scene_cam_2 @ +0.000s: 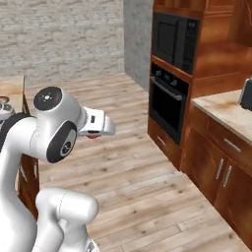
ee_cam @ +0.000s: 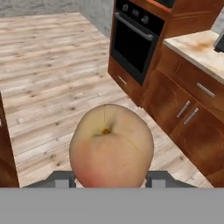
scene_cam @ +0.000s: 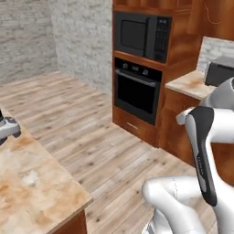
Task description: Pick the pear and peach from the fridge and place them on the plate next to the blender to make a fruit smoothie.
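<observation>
The tool grips the peach above open wooden floor, the black oven and cabinets beyond.

Glossy white arm — dark joints

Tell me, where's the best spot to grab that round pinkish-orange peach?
Around its widest middle, one finger on each side, as the gripper does now in the hand view. The round pinkish-orange peach is smooth and ball-shaped with no handle, and its stem dimple faces toward the hand, so squeezing across the fat belly probably keeps it from slipping out.
</observation>
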